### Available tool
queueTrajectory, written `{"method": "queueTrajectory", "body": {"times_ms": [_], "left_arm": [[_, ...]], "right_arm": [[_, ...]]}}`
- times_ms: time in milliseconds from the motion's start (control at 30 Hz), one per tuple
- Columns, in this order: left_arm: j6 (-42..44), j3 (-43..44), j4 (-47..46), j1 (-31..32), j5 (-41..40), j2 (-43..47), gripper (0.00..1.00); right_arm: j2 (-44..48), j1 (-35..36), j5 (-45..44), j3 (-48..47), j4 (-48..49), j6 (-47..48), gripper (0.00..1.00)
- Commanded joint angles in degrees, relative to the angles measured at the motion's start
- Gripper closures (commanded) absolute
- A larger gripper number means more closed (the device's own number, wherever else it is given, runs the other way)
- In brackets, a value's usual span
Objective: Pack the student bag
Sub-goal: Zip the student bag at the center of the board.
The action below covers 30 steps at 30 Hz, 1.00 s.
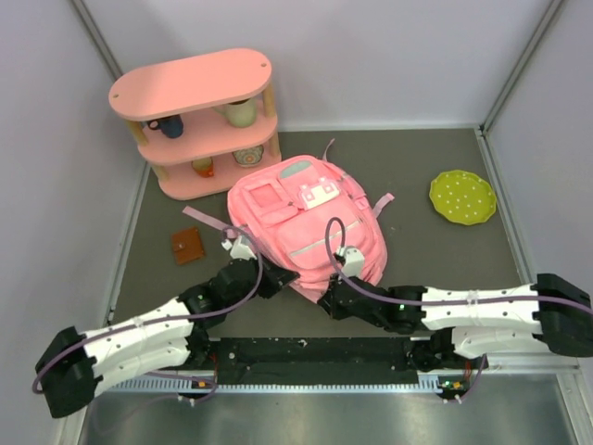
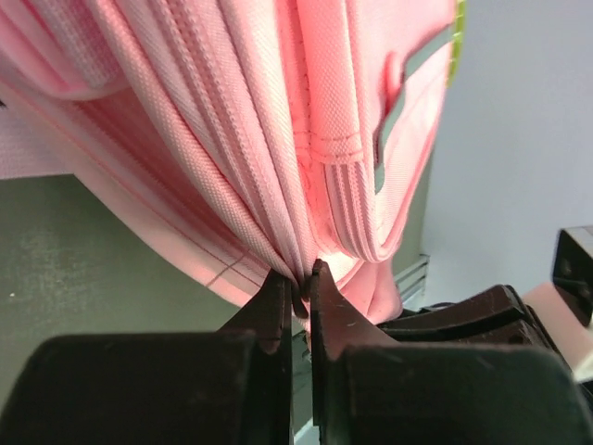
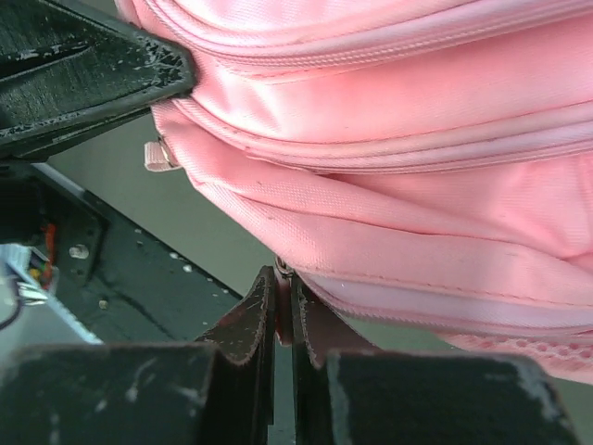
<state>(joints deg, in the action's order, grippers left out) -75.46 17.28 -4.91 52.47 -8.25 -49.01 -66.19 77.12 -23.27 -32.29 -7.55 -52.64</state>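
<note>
The student bag (image 1: 301,218), a soft pink backpack with front pockets and a white-and-pink patch, lies flat in the middle of the table. Both grippers are at its near edge. My left gripper (image 1: 278,280) is shut on a fold of the bag's fabric beside a zip seam (image 2: 298,281); the bag (image 2: 278,139) fills that view. My right gripper (image 1: 324,298) is shut on a small pink zip pull (image 3: 283,289) at the bag's lower seam, under the bag's body (image 3: 417,185). The black body of the left gripper (image 3: 83,65) shows close by, at the upper left of the right wrist view.
A pink oval three-tier shelf (image 1: 195,120) with cups and small items stands at the back left. A small brown flat thing (image 1: 188,246) lies left of the bag. A green dotted plate (image 1: 461,197) sits at the right. Grey walls close in the table.
</note>
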Motion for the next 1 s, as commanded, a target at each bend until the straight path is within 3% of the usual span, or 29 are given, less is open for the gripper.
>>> {"method": "queueTrajectory", "body": {"times_ms": [0, 100, 267, 533, 733, 900, 933, 967], "left_arm": [[3.9, 3.5, 11.9, -2.9, -10.0, 10.0, 1.0], [6.9, 4.3, 16.6, -8.3, -5.0, 13.5, 1.0], [10.2, 2.8, 15.7, -15.8, 4.4, 15.1, 1.0], [16.8, 7.8, 24.1, -23.8, 6.8, 16.6, 1.0], [23.5, 9.6, 26.2, -33.3, 17.4, 14.5, 1.0], [27.2, 13.2, 27.7, -35.3, 19.9, 11.1, 1.0], [27.3, 13.4, 28.4, -35.4, 20.5, 11.2, 0.96], [27.3, 13.3, 28.7, -35.4, 20.8, 11.6, 0.83]], "right_arm": [[7.7, -0.7, -5.0, 1.6, -10.1, -0.7, 1.0], [10.5, -1.8, -4.0, 3.0, -11.6, -0.4, 1.0], [11.0, -3.2, -2.7, 2.9, -15.8, 0.2, 1.0], [11.5, -4.9, -1.0, 4.3, -18.5, -1.2, 1.0], [7.1, -5.7, 20.1, 2.6, -1.7, 11.2, 1.0], [-3.5, -5.6, 30.9, -3.5, 4.7, 15.7, 1.0], [-4.7, -5.5, 32.4, -4.0, 5.5, 16.0, 1.0], [-6.0, -5.4, 33.5, -4.5, 5.9, 15.9, 1.0]]}}
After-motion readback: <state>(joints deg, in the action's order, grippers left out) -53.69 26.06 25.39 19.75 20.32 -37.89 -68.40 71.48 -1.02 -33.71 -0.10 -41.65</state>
